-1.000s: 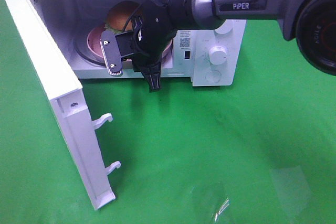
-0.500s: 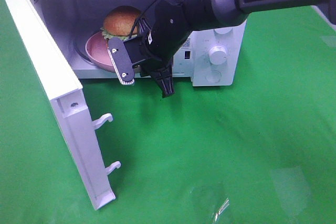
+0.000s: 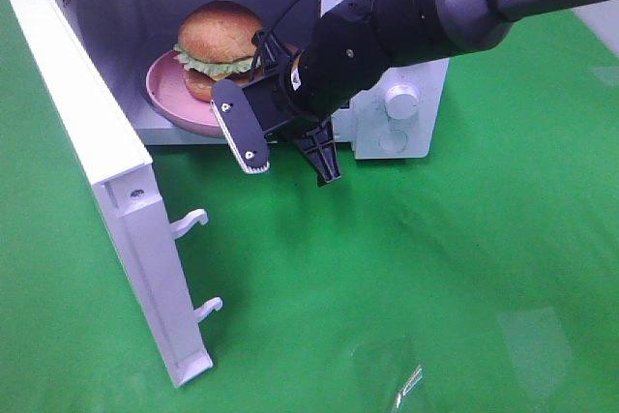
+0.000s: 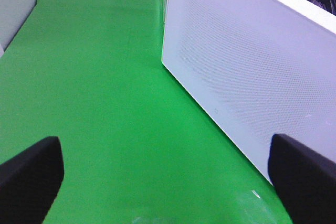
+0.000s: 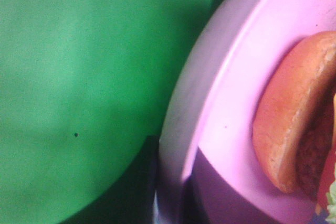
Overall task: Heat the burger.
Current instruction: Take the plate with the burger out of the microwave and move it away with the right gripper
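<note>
While my right gripper point(image 3: 253, 115) is clamped on the rim of the pink plate point(image 3: 166, 94), the burger point(image 3: 219, 47) sits on that plate in the upper left of the high view, inside the open mouth of the white microwave point(image 3: 401, 94). Its top bun is glossy golden-brown, frilly green lettuce shows under it, and the lower bun rests on the pink. My right wrist view shows the orange-brown bun edge point(image 5: 286, 129) close up against the plate's rim point(image 5: 210, 103). The microwave door point(image 3: 97, 181) stands swung wide over the green counter point(image 3: 435, 278). My left jaws are spread wide apart, empty, facing the door's outer panel point(image 4: 247, 66).
</note>
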Robot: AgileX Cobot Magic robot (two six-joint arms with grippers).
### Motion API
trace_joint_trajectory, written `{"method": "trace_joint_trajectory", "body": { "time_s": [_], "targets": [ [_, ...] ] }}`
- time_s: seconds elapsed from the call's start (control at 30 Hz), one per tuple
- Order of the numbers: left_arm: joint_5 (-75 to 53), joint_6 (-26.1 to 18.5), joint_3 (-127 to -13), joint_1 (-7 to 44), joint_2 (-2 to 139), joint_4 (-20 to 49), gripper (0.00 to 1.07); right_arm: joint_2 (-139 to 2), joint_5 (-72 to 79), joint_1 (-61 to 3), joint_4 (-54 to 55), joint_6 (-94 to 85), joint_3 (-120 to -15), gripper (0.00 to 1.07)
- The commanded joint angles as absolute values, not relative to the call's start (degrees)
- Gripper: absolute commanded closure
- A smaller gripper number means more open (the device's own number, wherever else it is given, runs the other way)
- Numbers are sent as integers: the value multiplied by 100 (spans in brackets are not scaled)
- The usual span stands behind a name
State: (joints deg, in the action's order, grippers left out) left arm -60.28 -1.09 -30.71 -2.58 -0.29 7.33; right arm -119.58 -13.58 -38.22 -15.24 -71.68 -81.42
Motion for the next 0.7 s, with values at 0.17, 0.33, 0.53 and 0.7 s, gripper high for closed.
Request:
{"method": "trace_joint_trajectory", "body": {
  "time_s": [0.17,0.33,0.53,0.7],
  "targets": [
    [-5953,-126,-3054,-281,-115,739,9,-11367,-722,-3753,-1793,-7076,-7431,107],
    [-5953,-126,-3054,-281,-115,739,9,-11087,-493,-3753,-1793,-7076,-7024,107],
    [-5953,-126,-3054,-281,-115,739,9,-10766,-390,-3753,-1793,-7076,-6555,107],
    [-5953,-126,-3054,-281,-115,739,9,-10474,-241,-3753,-1811,-7076,-6188,107]
  ]
}}
